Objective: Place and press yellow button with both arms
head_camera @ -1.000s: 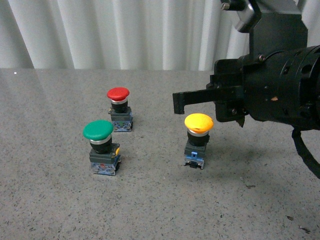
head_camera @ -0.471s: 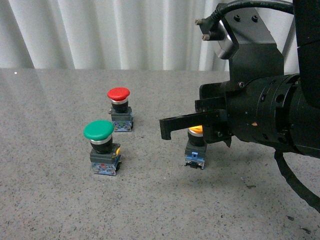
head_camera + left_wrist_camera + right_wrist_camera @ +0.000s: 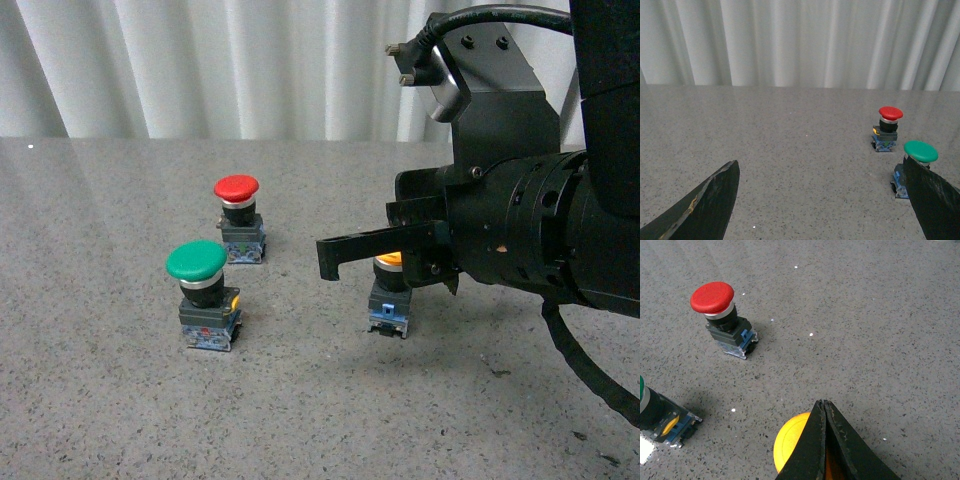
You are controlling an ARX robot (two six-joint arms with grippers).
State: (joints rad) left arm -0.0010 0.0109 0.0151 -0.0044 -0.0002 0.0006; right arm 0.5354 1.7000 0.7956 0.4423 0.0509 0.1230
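The yellow button [image 3: 389,300] stands upright on the grey table, right of centre. Its blue and dark base shows, but only a sliver of the cap. My right gripper [image 3: 331,259] is shut, and its thin black fingers lie across the top of the cap, tips pointing left. In the right wrist view the closed fingertips [image 3: 822,407] reach over the yellow button's cap [image 3: 790,445], covering its middle. My left gripper [image 3: 825,200] is open with nothing between its fingers [image 3: 715,197]. It hovers over bare table, far from the yellow button, and is not in the front view.
A green-capped button [image 3: 196,262] stands left of the yellow one, with a red-capped button [image 3: 237,188] behind it. In the left wrist view the green button [image 3: 920,151] sits by one finger, the red button [image 3: 890,113] further off. A white curtain [image 3: 230,60] closes the back.
My right gripper came down and to the left over the yellow cap, which showed fully a second ago. In the last half second it has barely moved.
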